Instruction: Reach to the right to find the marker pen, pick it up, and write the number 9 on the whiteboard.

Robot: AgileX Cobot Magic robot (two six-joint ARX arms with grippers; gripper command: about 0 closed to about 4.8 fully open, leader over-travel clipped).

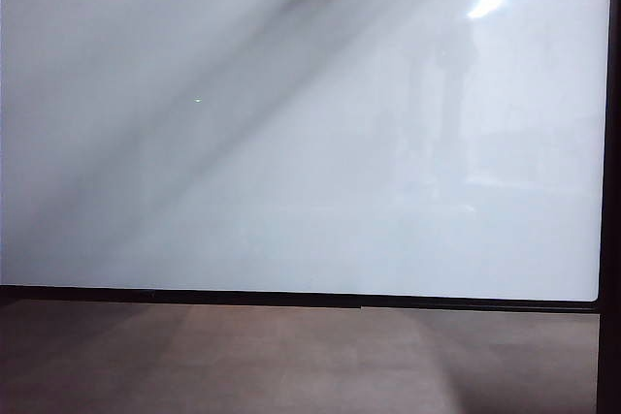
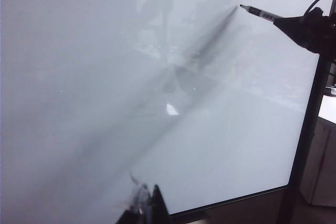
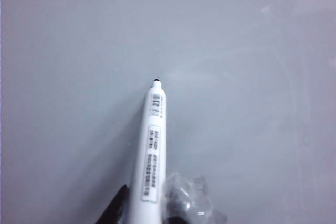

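Gripping the marker pen (image 3: pixel 149 150) in the right claw (image 2: pixel 307 29), tip aimed near the blank whiteboard (image 1: pixel 291 191) for writing; left claw (image 2: pixel 149 208) idling low, state unclear.

An office or lab room: a framed whiteboard (image 1: pixel 291 191) and pale cabinet (image 2: pixel 323 166) beside it.

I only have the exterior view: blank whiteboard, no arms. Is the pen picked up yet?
Observer: Yes. The left wrist view shows the right gripper holding the marker pen.
Operator: Is it on the board?
Observer: Its tip points at the whiteboard near the board's upper right; contact can't be judged.
Operator: Any strokes of the 9?
Observer: None visible around the pen tip in the right wrist view.
Operator: Left arm?
Observer: The left gripper sits by the board's lower edge, holding nothing visible.
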